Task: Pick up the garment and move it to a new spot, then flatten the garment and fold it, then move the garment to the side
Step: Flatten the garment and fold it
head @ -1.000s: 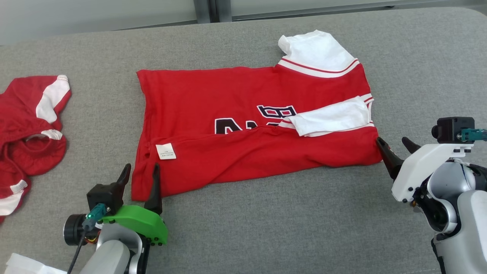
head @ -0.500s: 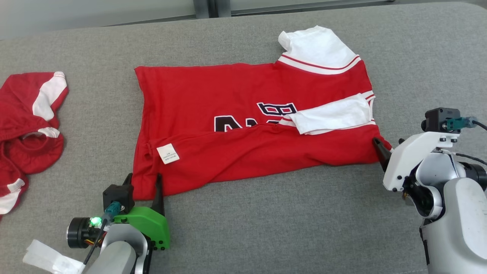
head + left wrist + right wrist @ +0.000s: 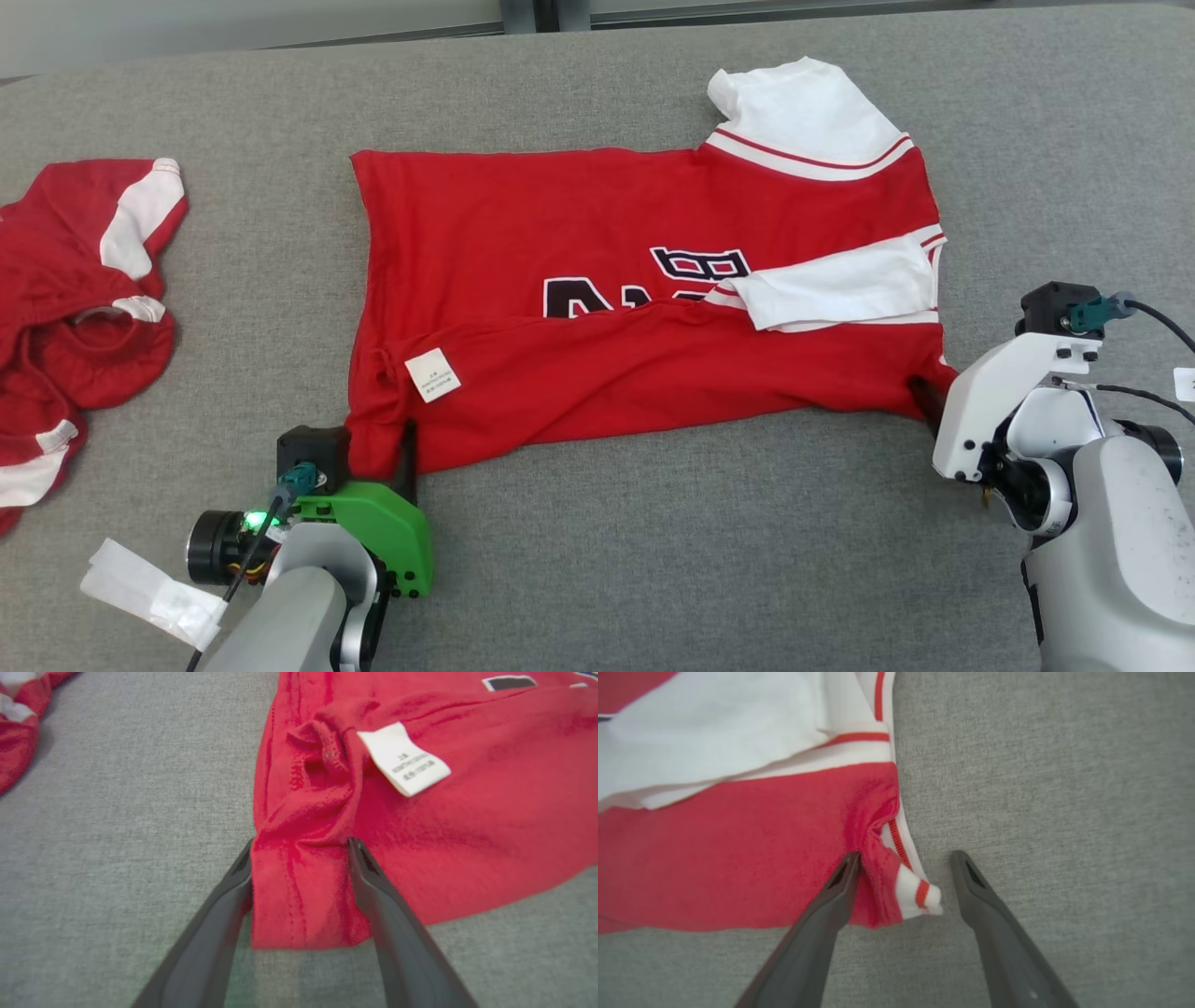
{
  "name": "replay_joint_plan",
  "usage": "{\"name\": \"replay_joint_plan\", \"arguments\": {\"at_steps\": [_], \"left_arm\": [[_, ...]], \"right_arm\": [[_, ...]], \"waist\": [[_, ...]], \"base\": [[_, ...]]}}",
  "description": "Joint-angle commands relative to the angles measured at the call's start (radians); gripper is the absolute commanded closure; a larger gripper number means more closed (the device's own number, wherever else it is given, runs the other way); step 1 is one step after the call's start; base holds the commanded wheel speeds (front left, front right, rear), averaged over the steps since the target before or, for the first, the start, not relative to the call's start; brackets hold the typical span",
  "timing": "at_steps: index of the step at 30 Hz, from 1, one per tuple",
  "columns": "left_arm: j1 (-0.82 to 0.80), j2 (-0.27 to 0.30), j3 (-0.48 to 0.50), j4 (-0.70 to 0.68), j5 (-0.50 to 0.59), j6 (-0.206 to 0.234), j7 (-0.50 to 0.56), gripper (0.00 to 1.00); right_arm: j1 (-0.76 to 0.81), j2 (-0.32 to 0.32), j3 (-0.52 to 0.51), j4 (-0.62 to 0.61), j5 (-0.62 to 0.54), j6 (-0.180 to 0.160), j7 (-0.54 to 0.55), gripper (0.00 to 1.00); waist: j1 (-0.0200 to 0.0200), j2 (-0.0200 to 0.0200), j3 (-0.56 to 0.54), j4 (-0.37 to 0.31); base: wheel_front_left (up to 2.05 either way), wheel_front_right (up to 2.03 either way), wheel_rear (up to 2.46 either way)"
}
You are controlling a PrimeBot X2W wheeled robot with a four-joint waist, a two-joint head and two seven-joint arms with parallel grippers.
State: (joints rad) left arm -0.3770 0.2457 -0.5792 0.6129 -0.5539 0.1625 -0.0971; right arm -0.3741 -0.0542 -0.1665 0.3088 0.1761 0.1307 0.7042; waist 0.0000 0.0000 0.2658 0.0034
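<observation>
Lettering on garment [image 3: 597,233] half hidden; tag [image 3: 404,760] print illegible

Red garment [image 3: 579,233] with white red-striped sleeves [image 3: 803,107], dark white-edged lettering [image 3: 597,297], white label [image 3: 432,375], grey surface [image 3: 700,560], red-and-white cloth [image 3: 65,280]

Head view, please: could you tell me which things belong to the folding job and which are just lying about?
Job: red jersey, left claw, right claw.
Lying about: crumpled red garment at left, white scrap.
</observation>
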Motion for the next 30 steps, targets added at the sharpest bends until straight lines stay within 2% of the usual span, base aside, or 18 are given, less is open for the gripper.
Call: {"name": "replay_joint_plan", "arguments": {"at_steps": [1,7,14,23,30], "left_arm": [[0.029,-0.007,-0.022,0.041,-0.012,-0.014,0.043,1.0],[0.03,-0.009,-0.013,0.055,-0.039,-0.034,0.044,1.0],[0.095,0.019,0.02,-0.015,-0.09,-0.037,0.049,1.0],[0.212,0.08,0.029,-0.227,-0.112,0.02,0.112,1.0],[0.308,0.117,0.039,-0.339,-0.137,0.063,0.15,1.0]], "right_arm": [[0.005,0.004,0.016,0.02,0.02,0.0,0.008,1.0],[0.027,0.002,0.027,-0.012,0.054,0.0,-0.05,1.0],[0.115,-0.006,-0.008,-0.123,0.091,0.0,-0.102,1.0],[0.271,-0.004,-0.067,-0.276,0.114,-0.001,-0.096,1.0],[0.368,0.0,-0.089,-0.314,0.152,-0.001,-0.091,1.0]], "waist": [[0.0,0.0,0.0,-0.001],[0.0,0.0,-0.014,-0.004],[0.0,0.0,-0.057,-0.012],[0.0,0.0,-0.084,-0.018],[0.0,0.0,-0.079,-0.023]], "base": [[0.0,0.0,0.0],[0.0,0.0,0.0],[0.0,0.0,0.0],[0.0,0.0,0.0],[0.0,0.0,0.0]]}}
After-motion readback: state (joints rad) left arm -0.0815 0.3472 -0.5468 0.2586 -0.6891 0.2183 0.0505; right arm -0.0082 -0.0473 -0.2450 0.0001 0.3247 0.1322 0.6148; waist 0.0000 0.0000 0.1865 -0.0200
